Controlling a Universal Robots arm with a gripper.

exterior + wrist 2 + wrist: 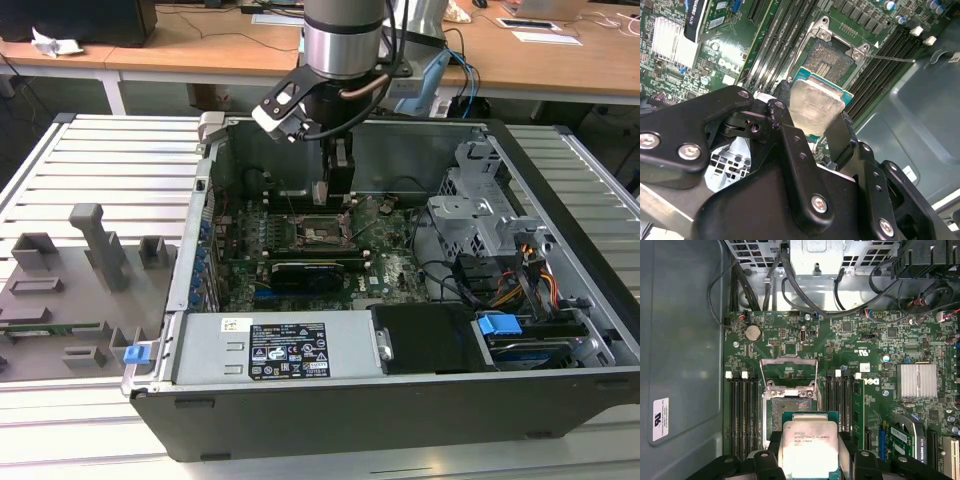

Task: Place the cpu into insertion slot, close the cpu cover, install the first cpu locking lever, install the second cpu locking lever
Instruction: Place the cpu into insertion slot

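My gripper (810, 457) is shut on the cpu (810, 442), a square chip with a silver-grey top, with one black finger (782, 100) on each of two opposite edges. The cpu (816, 102) hangs a little above the motherboard, just off to one side of the insertion slot (786, 410), whose dark centre lies bare. The cpu cover (788, 361) stands swung up and open at the slot's far end. A thin locking lever (890, 59) juts out beside the slot (832, 60). In the exterior view the gripper (335, 190) reaches down into the open computer case over the slot (322, 232).
Long black memory slots (742, 410) flank the socket on both sides. A black card with a fan grille (305, 270) lies in front of it, a power supply (280, 350) nearer still. A drive cage (480, 215) and cables (530, 270) fill the exterior view's right. Grey fixtures (70, 290) sit outside.
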